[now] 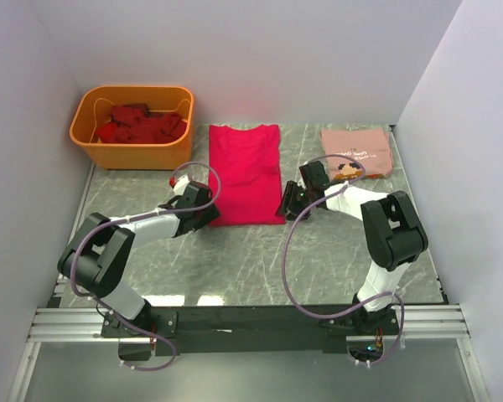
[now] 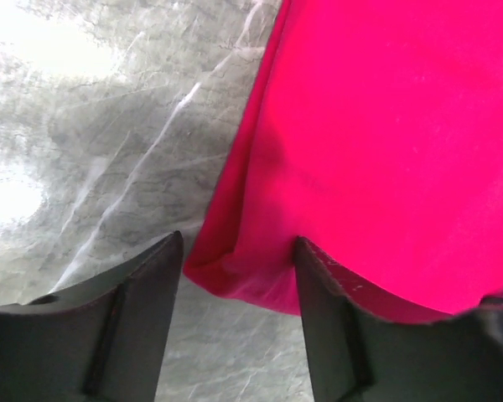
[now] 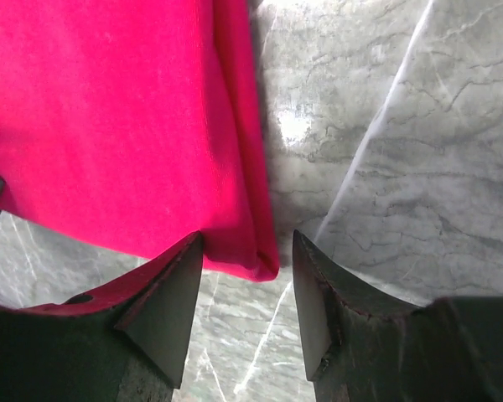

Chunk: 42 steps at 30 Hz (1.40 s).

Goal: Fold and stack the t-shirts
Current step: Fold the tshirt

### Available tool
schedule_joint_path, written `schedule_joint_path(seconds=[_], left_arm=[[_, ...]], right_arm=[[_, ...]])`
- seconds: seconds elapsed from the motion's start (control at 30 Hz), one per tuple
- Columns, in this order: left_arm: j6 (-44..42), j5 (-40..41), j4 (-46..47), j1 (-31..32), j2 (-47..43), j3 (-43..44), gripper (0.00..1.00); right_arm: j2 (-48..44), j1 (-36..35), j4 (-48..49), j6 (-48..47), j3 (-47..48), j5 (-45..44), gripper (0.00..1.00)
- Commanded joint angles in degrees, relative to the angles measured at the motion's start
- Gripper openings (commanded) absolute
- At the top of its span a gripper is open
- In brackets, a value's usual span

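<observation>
A bright crimson-pink t-shirt lies flat as a long folded strip in the middle of the table. My left gripper is open at its near left corner, which sits between the fingers. My right gripper is open at its near right corner, which sits between the fingers. A folded salmon-pink t-shirt with a small dark-and-white print lies at the back right. Dark red t-shirts are piled in the orange tub.
The orange tub stands at the back left against the wall. White walls close in the table on the left, back and right. The grey marble tabletop shows bare between the shirt and the arm bases.
</observation>
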State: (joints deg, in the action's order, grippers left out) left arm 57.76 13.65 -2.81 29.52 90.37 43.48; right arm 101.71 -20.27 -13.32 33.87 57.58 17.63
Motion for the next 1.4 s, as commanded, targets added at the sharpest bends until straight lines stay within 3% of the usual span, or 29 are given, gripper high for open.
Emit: schedule_joint_path(seconds=[0.0,0.13,0.2,0.27,0.33,0.43,0.63,0.77,0.87,1.0,1.1,1.2,1.37], left_arm=[[1.7,-2.2,1.4,-0.1,1.7,-2.0,0.59],[2.1,-2.3,1.8,0.0,2.9,-2.6,0.47],[2.1,-2.4,1.8,0.0,3.1,-3.0,0.4],[2.1,-2.4,1.8,0.0,3.1,-3.3,0.2],[1.8,-2.1,-0.2,0.1,3.2,-2.6,0.01],[3.1,1.2,-6.6,2.2,1.0,-1.4,0.01],[14.2,5.5,-15.8,11.4,-11.3,-9.5,0.01],[26.9,8.5,-32.1,19.7,-19.7,-11.3,0.01],[35.3,8.7,-42.8,29.5,-26.0,-9.7,0.01],[42.9,6.6,-47.3,40.2,-28.6,-6.2,0.01],[46.2,6.0,-54.8,42.8,-25.3,0.2,0.01],[48.1,9.9,-62.7,44.0,-22.4,7.6,0.01],[48.2,17.9,-61.6,43.9,-24.8,10.7,0.01]], right_arm=[[-0.1,-0.9,0.5,1.1,-1.9,-1.4,0.54],[0.2,-1.3,1.5,1.7,-3.8,-0.3,0.5],[0.2,-1.6,1.5,1.8,-4.3,-0.2,0.36],[0.0,-2.2,1.5,1.9,-4.8,0.0,0.21],[-1.0,-2.6,1.2,2.0,-5.4,0.3,0.16],[-5.1,-3.5,0.8,1.4,-8.8,0.9,0.0],[-16.5,-6.4,-3.2,-0.7,-20.1,3.3,0.0],[-25.8,-10.4,-10.9,-1.7,-26.8,4.3,0.0],[-33.1,-12.3,-15.4,-0.7,-30.9,9.1,0.0],[-42.4,-15.1,-21.6,0.9,-29.9,13.8,0.0],[-47.5,-15.1,-22.7,3.8,-28.8,18.2,0.0],[-47.7,-14.4,-27.7,2.4,-25.6,13.1,0.0],[-42.9,-10.2,-29.3,-2.3,-17.9,9.8,0.0]])
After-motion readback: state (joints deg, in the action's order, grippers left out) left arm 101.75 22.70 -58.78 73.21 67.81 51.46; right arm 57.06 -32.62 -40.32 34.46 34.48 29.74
